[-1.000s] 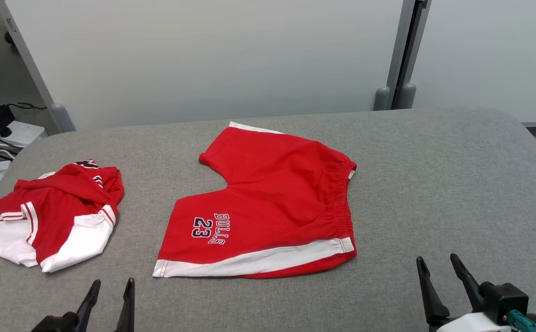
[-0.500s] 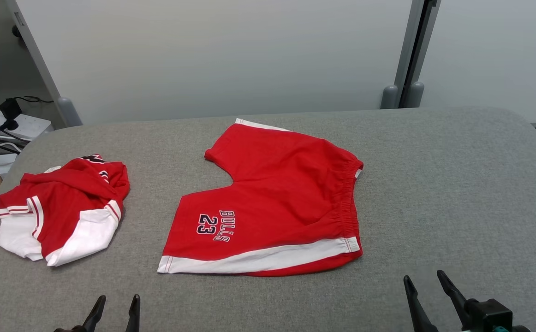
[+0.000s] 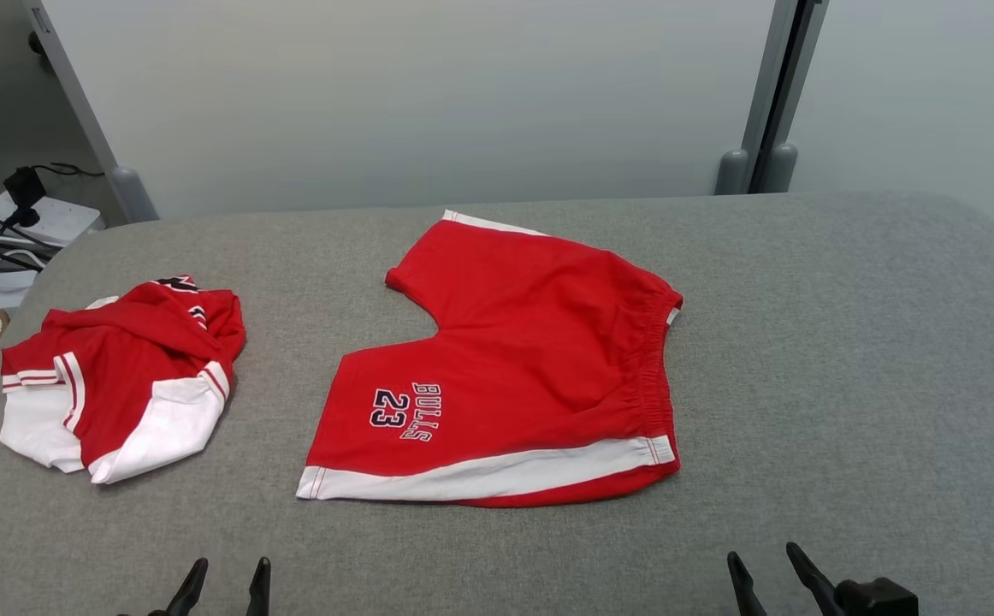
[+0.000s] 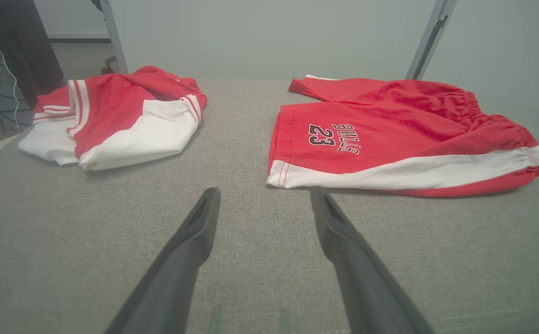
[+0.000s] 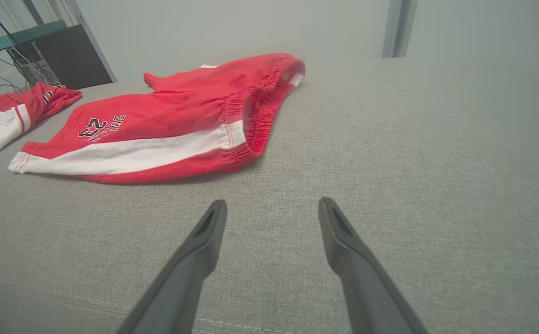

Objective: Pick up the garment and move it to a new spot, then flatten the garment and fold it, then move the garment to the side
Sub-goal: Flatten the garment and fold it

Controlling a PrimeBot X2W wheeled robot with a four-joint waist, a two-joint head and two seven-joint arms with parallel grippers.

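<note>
At the middle of the grey tabletop (image 3: 848, 385), the red shorts (image 3: 514, 376) are lying flat with the waistband toward the right, and a crumpled red-and-white top (image 3: 121, 376) is sitting well apart on their left. Near the front edge, the left fingers (image 4: 190, 250) and right fingers (image 5: 200, 250) are pointing toward the shorts, spread apart and gripping nothing.
</note>
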